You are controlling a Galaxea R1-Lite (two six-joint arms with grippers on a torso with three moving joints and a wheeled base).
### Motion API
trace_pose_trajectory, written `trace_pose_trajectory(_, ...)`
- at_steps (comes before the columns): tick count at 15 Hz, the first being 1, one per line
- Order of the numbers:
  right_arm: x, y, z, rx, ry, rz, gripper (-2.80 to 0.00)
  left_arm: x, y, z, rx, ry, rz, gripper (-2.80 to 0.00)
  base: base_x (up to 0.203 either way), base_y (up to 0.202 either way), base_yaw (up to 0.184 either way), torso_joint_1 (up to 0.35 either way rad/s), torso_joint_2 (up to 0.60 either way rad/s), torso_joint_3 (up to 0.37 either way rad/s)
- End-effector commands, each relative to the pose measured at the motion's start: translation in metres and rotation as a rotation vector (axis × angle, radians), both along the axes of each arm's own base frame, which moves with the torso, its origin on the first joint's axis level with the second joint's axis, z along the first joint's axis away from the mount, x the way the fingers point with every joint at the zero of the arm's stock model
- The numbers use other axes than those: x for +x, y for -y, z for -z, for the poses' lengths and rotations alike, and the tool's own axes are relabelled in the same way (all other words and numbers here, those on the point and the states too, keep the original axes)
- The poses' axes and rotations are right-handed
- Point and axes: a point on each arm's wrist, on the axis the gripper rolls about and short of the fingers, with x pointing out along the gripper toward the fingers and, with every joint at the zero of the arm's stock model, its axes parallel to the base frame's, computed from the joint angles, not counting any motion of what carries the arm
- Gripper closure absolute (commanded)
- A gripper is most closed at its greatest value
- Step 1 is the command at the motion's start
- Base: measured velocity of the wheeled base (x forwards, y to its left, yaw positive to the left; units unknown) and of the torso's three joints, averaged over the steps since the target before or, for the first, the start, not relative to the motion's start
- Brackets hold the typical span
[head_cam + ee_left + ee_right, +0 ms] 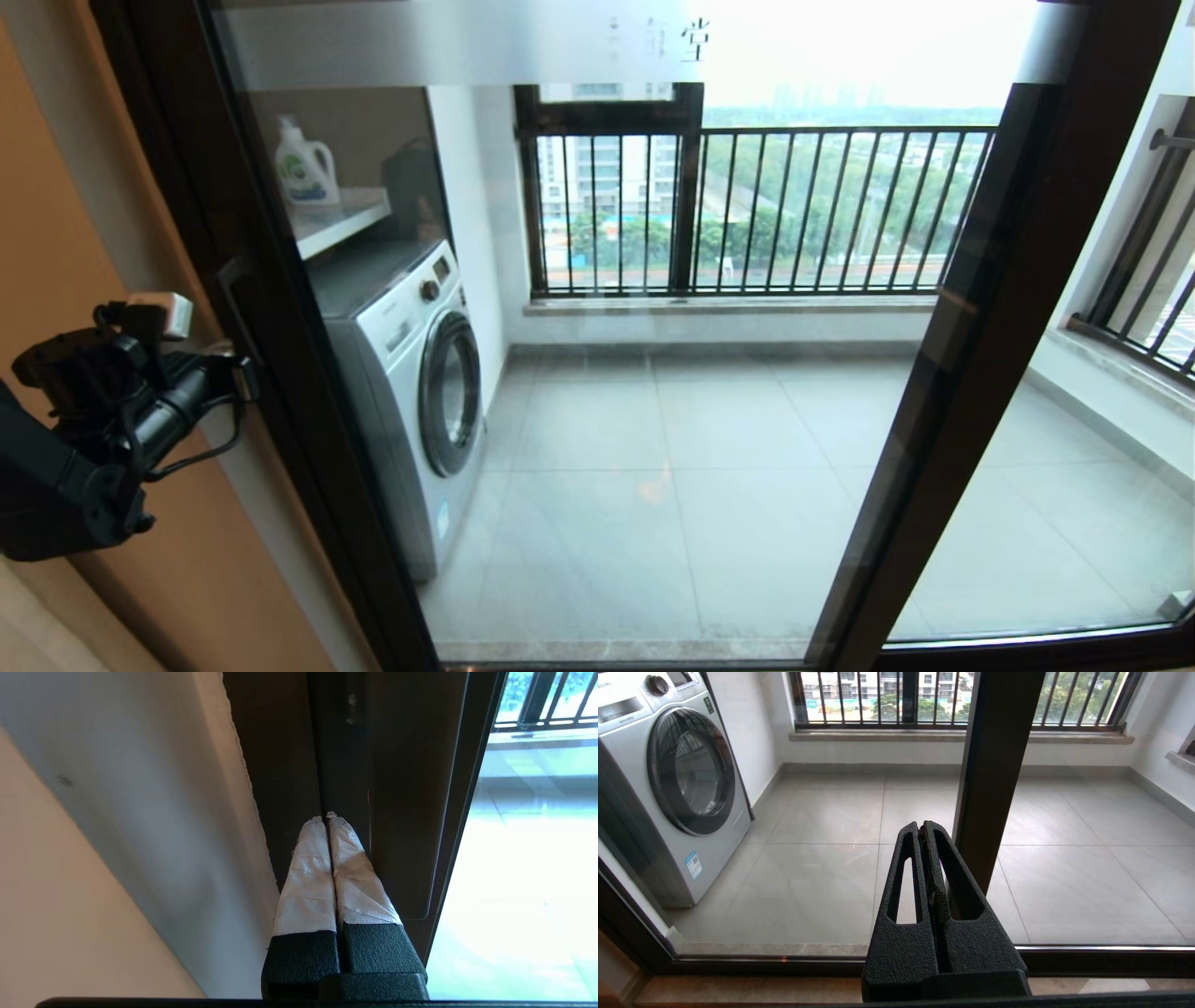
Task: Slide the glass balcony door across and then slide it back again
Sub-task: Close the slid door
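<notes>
The left gripper [327,817], fingers pressed together, touched the glass balcony door [653,373] frame beside the handle [245,322]; sliding across seemingly awaited a sideways push.

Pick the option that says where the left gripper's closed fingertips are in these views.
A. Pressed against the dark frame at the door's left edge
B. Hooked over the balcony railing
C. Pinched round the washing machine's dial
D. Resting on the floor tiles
A: the left wrist view shows the left gripper shut, its taped fingertips touching the dark frame of the glass balcony door, beside the wall.
</notes>
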Motion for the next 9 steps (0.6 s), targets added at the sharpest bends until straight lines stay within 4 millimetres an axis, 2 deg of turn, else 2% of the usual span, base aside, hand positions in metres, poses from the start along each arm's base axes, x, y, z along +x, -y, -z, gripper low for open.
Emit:
trace_pose_trajectory(1, 0.001, 0.0, 0.003, -0.001, -0.012, -0.001, 0.0, 0.002, 0.006, -0.004, 0.005, 0.017, 0.022, 0.0, 0.0, 0.0, 0.0, 0.0, 0.0, 0.0)
trace_pose_trajectory(6, 0.001, 0.0, 0.003, -0.001, -0.012, -0.001, 0.0, 0.006, 0.014, -0.016, 0.014, 0.06, 0.021, 0.0, 0.0, 0.0, 0.0, 0.0, 0.0, 0.0)
trace_pose_trajectory(9, 0.001, 0.0, 0.003, -0.001, -0.012, -0.001, 0.0, 0.002, 0.03, -0.027, 0.018, 0.084, 0.059, 0.0, 0.0, 0.0, 0.0, 0.0, 0.0, 0.0)
